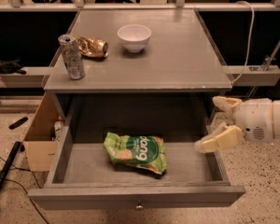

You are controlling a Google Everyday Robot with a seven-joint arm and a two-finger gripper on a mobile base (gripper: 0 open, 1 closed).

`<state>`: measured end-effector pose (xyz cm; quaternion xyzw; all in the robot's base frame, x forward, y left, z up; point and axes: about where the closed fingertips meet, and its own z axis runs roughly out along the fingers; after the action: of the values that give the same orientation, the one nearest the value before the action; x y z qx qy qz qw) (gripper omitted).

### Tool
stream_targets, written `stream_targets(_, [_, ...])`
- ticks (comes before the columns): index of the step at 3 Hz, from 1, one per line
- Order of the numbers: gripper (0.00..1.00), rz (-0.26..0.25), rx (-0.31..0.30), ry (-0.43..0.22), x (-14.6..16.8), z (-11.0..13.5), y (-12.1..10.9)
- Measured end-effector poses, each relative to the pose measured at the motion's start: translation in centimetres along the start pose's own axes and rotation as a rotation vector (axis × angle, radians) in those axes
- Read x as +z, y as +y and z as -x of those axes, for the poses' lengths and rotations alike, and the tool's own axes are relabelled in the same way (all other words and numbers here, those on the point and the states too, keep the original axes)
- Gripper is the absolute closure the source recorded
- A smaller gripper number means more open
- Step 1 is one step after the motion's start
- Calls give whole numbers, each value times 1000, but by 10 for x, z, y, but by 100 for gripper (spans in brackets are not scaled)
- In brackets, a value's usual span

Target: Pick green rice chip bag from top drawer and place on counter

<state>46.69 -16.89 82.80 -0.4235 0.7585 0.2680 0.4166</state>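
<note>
The green rice chip bag (136,152) lies flat on the floor of the pulled-out top drawer (135,196), a little left of centre. The grey counter (177,55) is above it. My gripper (214,124) comes in from the right, over the drawer's right wall, well to the right of the bag and not touching it. Its two pale fingers are spread apart, open and empty.
On the counter stand a silver can (72,56) at the left edge, a crumpled gold can (92,46) beside it and a white bowl (134,37) at the back middle. A cardboard box (39,136) sits left of the drawer. Rails run behind.
</note>
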Motion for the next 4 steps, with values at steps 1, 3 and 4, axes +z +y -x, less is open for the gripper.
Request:
stream_targets(1, [0,86,-10,-123,30,23,27])
stream_targets(3, [0,95,-40,-117,43,32,35])
stream_targets(4, [0,89,-45,-90,70,21,48])
